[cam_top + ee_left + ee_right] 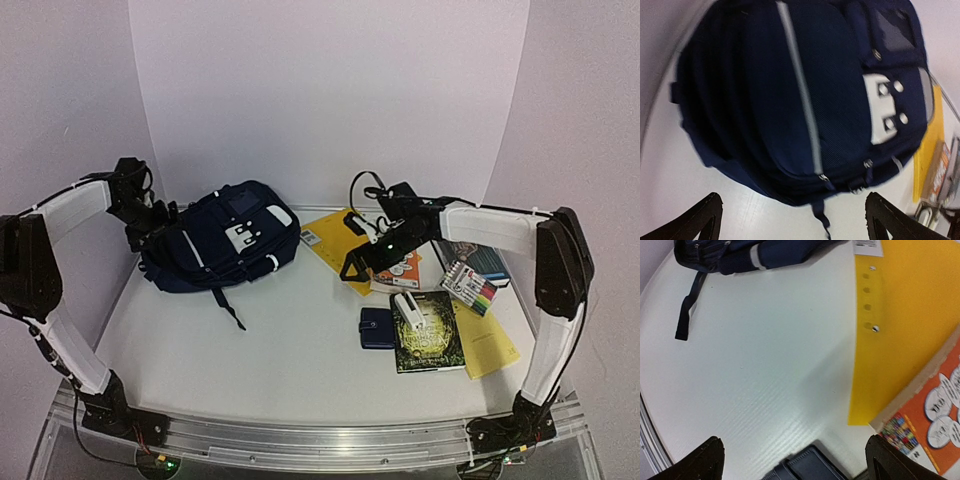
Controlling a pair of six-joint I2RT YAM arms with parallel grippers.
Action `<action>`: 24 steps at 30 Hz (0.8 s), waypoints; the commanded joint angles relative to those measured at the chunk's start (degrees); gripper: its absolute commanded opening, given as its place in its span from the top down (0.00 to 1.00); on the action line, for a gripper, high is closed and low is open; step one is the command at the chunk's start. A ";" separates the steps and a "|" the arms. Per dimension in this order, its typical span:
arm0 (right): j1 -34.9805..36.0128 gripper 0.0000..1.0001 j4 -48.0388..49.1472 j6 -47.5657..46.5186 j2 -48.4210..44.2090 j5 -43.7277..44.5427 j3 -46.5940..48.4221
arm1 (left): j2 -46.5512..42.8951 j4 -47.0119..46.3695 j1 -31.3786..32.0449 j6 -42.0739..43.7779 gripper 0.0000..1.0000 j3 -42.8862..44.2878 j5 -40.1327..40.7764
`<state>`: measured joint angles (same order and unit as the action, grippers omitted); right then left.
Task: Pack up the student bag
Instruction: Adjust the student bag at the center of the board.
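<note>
Overhead view first: we see the student bag (225,240) lying at the far left of the white table (280,380), its white front patch facing up and 1 dark strap trailing toward us. The left gripper (148,232) sits just beside the bag's left end, and the right gripper (356,262) hangs over the near edge of a yellow folder (335,240) to the bag's right. Near that folder lie an orange book (402,270), a pack of markers (472,287), a dark book (428,335) and a small navy wallet (377,327). From the left wrist camera, we find the bag filling most of the frame, blurred, with a pale stripe running down it. The 2 dark fingertips (702,220) stand as far apart as the frame allows, with nothing between them. From the right wrist camera, we look down on bare table, with the folder and the orange book to the right. The wallet shows at the bottom edge, and the bag's corner and strap are at the top. These fingertips (705,457) are likewise spread wide and grip nothing.
</note>
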<state>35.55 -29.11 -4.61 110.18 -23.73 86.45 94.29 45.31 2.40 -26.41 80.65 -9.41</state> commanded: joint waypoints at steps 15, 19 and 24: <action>4.88 0.02 3.05 1.28 2.77 -6.68 0.32 | 21.05 2.60 -6.12 -1.69 0.12 10.35 11.91; 4.88 0.02 3.00 1.12 1.81 -6.61 -0.33 | 18.75 -0.75 -5.90 -2.92 0.27 4.04 9.97; 4.79 0.02 3.00 0.55 0.73 -5.82 -0.87 | 14.27 -4.14 -4.78 -3.86 0.48 -3.54 9.91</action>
<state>40.53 -26.73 -3.00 115.05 -29.58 85.80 114.24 41.85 -3.25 -29.25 81.92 0.15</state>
